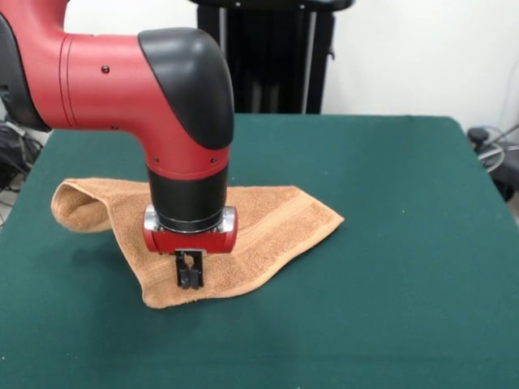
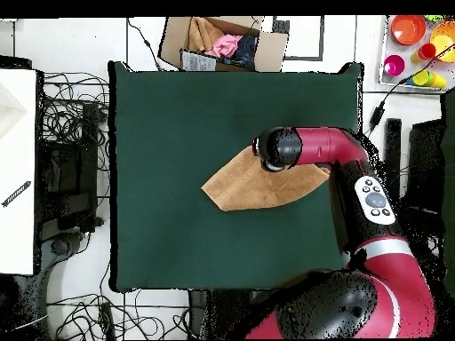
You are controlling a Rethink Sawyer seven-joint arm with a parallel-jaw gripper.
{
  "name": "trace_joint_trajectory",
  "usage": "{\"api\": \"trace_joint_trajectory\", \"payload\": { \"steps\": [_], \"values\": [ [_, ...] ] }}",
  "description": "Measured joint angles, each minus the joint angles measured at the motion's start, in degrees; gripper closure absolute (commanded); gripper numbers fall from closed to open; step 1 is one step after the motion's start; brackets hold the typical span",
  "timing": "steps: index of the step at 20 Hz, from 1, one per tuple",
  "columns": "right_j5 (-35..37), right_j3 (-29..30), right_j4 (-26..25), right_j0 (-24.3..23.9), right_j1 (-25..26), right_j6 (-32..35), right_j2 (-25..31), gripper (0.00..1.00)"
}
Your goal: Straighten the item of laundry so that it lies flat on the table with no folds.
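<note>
The orange-tan towel (image 1: 268, 223) lies on the dark green table (image 1: 389, 243), left of its middle in the front view. It is folded into a rough triangle, with its left end curled over in a raised loop (image 1: 77, 207). In the overhead view the towel (image 2: 240, 188) is a pointed wedge on the table (image 2: 178, 107). My gripper (image 1: 189, 279) points straight down on the towel's near part, close to its front corner. Its fingers (image 1: 183, 274) stand close together, tips down in the cloth. In the overhead view the arm's black wrist (image 2: 275, 146) hides the gripper.
The red arm (image 2: 373, 204) reaches in from the table's right side in the overhead view. A cardboard box of clothes (image 2: 222, 40) and coloured cups (image 2: 413, 40) sit off the table's far edge. Cables (image 2: 75, 133) lie on the floor at the left.
</note>
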Motion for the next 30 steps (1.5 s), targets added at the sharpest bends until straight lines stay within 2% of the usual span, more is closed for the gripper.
{"api": "trace_joint_trajectory", "payload": {
  "steps": [13, 14, 30],
  "values": [
    [-1.5, -0.1, -0.1, 0.8, 0.0, 0.0, 0.3, 1.0],
    [-1.5, -0.1, -0.1, 0.7, 0.0, 0.0, 0.8, 0.0],
    [-1.5, -0.7, 0.6, 0.6, 0.0, 0.0, 2.9, 0.0]
  ]
}}
